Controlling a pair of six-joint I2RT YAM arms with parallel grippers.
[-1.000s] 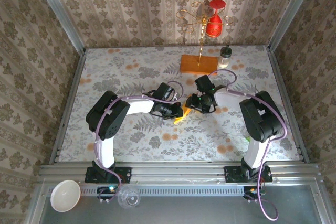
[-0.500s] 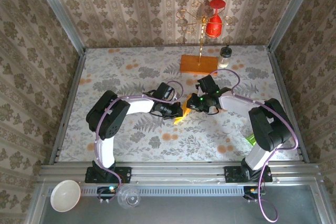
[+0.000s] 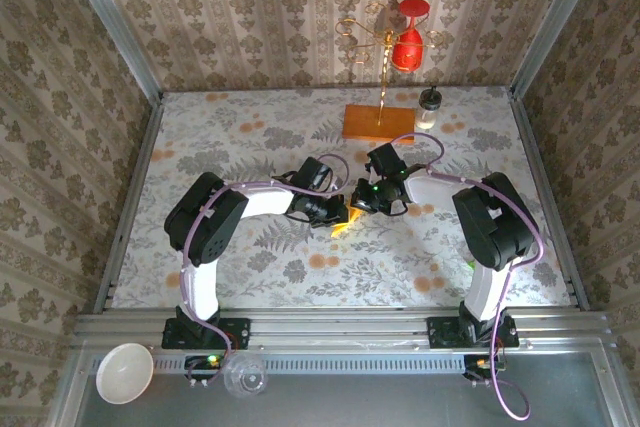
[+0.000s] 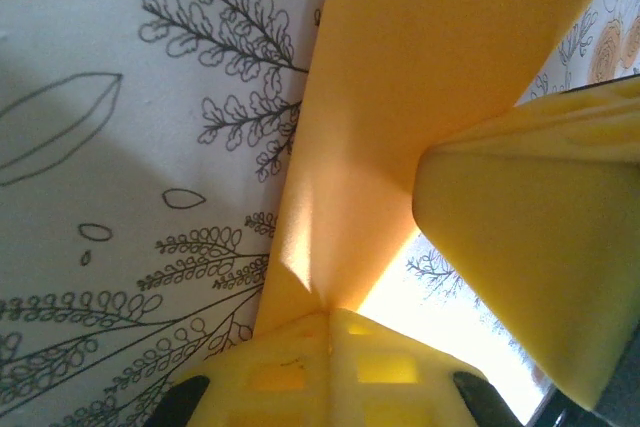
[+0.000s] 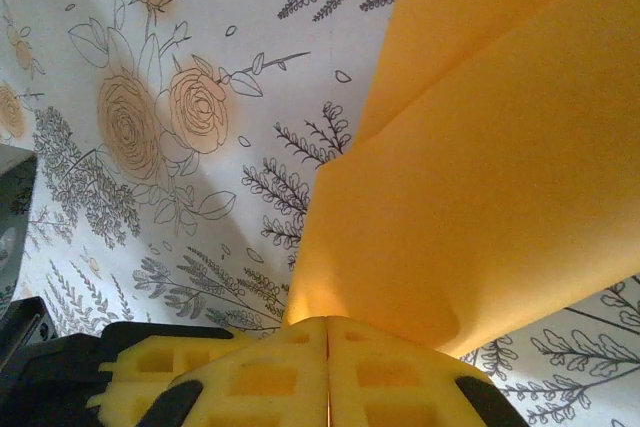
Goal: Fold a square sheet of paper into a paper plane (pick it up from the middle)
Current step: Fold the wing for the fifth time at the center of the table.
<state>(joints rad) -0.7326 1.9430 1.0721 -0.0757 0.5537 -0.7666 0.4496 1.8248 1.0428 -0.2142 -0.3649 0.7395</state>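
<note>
The orange-yellow sheet of paper (image 3: 344,221) is folded into layers and held just above the middle of the table between both grippers. My left gripper (image 3: 337,213) is shut on one edge, where a crease runs up from its yellow pads (image 4: 330,319) across the paper (image 4: 420,97). From the right, my right gripper (image 3: 361,201) is shut on the paper (image 5: 480,177), the pads (image 5: 328,325) pressed together at its lower corner. The right gripper's yellow finger (image 4: 540,247) shows in the left wrist view. I cannot tell whether the fold has a paper plane shape.
A brown-orange wooden block (image 3: 379,122) with a gold wire stand (image 3: 383,47) and a hanging red glass (image 3: 406,47) sits at the back, with a small jar (image 3: 429,107) beside it. A white bowl (image 3: 124,372) and a clear cup (image 3: 245,375) rest on the near rail.
My right gripper has moved left onto the paper and closed on it. The left gripper has stayed shut on the paper in the same place.
</note>
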